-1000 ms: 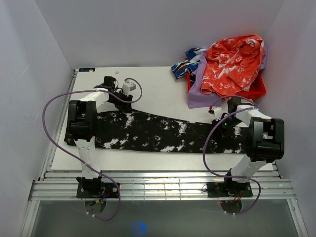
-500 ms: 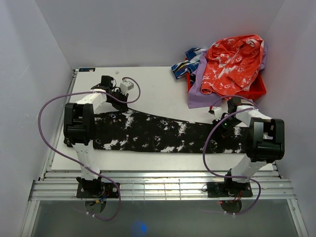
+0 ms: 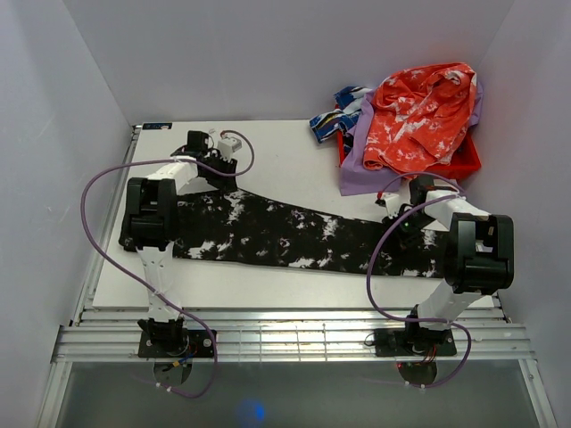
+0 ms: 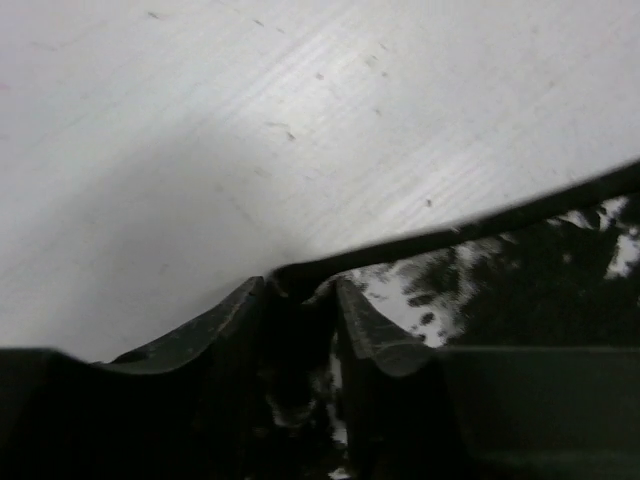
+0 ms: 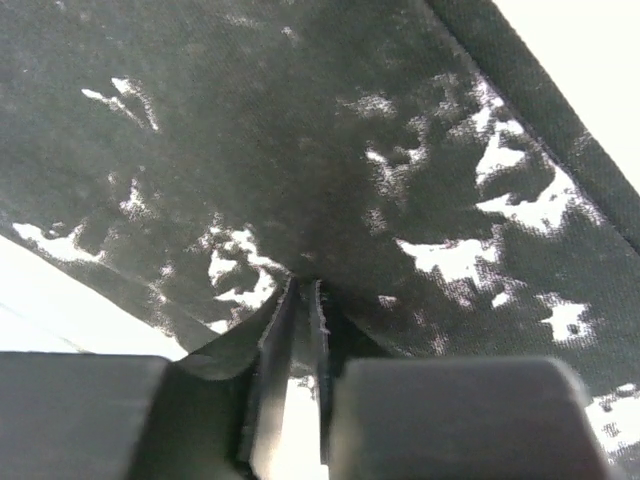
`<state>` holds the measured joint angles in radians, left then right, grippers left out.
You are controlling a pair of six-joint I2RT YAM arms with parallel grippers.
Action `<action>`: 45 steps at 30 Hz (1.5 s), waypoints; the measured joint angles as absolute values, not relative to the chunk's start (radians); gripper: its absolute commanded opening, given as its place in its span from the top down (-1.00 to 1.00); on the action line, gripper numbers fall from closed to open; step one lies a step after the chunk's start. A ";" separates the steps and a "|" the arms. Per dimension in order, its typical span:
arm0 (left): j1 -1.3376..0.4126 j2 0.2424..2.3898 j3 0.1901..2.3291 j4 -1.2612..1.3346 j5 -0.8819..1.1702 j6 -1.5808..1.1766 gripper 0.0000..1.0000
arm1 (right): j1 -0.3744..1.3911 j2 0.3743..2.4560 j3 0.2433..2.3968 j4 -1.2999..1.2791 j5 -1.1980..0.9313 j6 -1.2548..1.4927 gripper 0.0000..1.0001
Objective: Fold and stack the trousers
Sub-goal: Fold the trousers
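Note:
Black trousers with white blotches (image 3: 285, 236) lie stretched across the white table, left to right. My left gripper (image 3: 217, 171) is shut on the trousers' far edge, some way in from the left end; the left wrist view shows the dark cloth edge (image 4: 440, 235) pinched between the fingers (image 4: 372, 325). My right gripper (image 3: 400, 217) is shut on the trousers' right end; the right wrist view shows the patterned cloth (image 5: 330, 160) drawn taut from the closed fingers (image 5: 272, 345).
A pile of other clothes, orange-and-white on top (image 3: 419, 111), lilac and blue-patterned under it, sits at the table's back right corner. White walls enclose the table (image 3: 277, 152). Purple cables loop beside both arms.
My left gripper has moved toward the back of the table with the cloth, pulling the trousers' left end farther back. The right gripper has stayed in place.

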<state>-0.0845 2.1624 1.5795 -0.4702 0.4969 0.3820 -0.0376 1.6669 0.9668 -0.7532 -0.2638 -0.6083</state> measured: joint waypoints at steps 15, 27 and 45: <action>0.108 1.774 1.477 -0.537 0.418 0.368 -0.86 | -0.246 1.570 1.275 -0.822 -0.289 -0.632 -0.35; 0.295 1.575 1.089 -0.610 0.470 0.425 -0.87 | -0.775 1.724 1.283 -0.891 -0.336 -0.682 -0.31; 0.293 1.503 1.091 -0.622 0.479 0.421 -0.89 | -0.764 1.872 1.227 -0.745 -0.346 -0.639 -0.06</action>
